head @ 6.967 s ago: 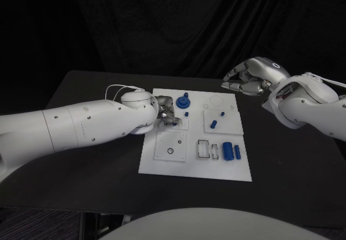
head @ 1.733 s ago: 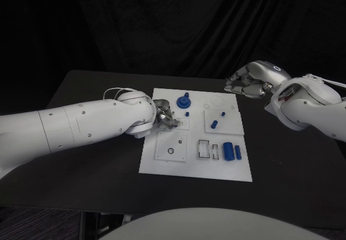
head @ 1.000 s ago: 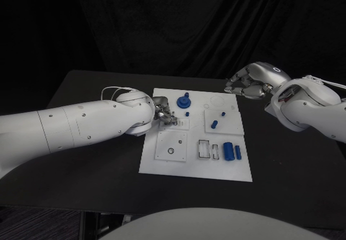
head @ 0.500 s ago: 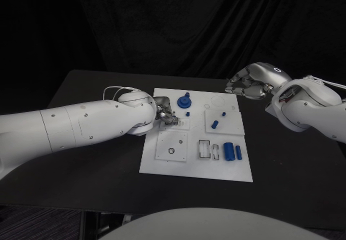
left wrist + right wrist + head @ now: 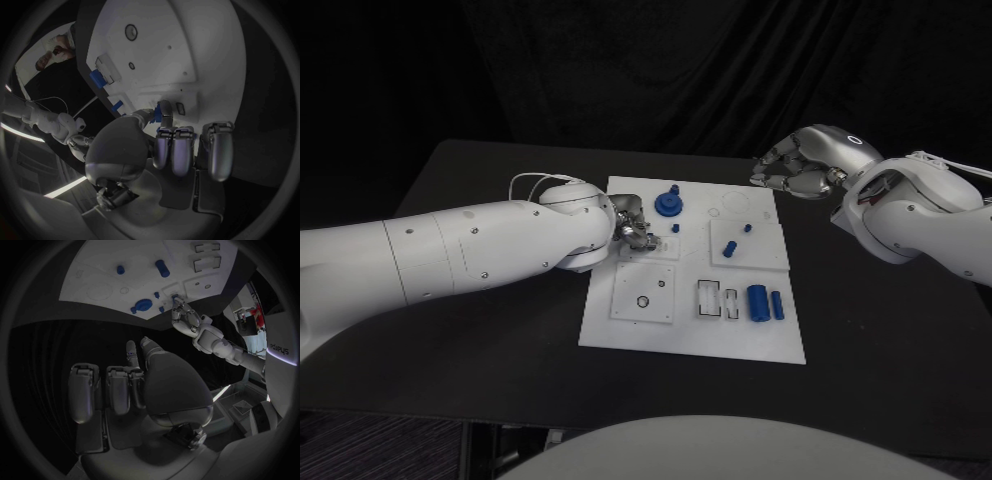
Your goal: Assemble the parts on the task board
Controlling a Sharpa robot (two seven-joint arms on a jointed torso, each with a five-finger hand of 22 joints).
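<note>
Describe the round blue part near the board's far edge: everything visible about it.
The round blue part is a disc with a short peg rising from its middle, plastic by its look. It lies flat on the white board, near the far edge, left of centre. The left hand is close beside it; the two do not touch. The right hand is well clear of it.

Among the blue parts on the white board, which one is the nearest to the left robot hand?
The small blue peg, just beside the left robot hand. The round blue part sits farther back, and the two blue cylinders lie nearer the board's front.
</note>
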